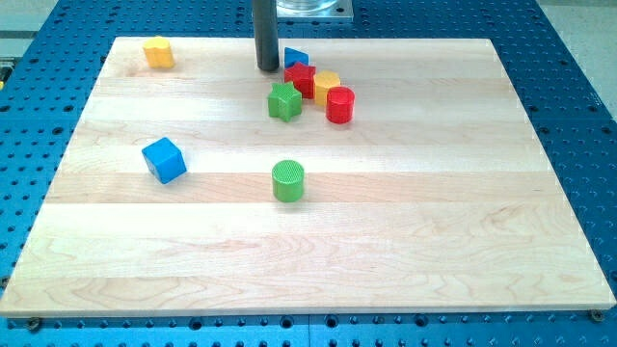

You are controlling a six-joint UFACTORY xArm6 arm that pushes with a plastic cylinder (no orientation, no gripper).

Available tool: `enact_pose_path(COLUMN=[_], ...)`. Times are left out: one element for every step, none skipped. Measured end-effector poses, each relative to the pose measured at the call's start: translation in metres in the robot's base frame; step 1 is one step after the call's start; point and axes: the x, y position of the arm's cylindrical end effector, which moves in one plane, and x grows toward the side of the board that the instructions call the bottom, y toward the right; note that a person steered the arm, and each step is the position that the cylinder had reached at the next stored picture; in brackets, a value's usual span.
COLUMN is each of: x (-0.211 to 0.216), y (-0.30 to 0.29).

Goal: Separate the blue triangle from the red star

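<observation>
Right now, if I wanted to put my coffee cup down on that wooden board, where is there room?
Plenty. The whole strip along the view's bottom, below the blue cube and green cylinder, is bare, as is the view's right side past the red cylinder. It is crowded near the top centre, where my tip stands beside the blue triangle, red star and green star.

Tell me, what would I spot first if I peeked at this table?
Probably the huddle of blocks near the view's top: blue triangle, red star, a yellow block, green star and red cylinder. My tip stands just left of the triangle. A blue cube and green cylinder sit apart, lower down.
</observation>
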Motion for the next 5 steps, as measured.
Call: enact_pose_path(x=[0.009, 0.025, 0.045, 0.05, 0.036], y=[0.007, 0.044, 0.049, 0.096, 0.1])
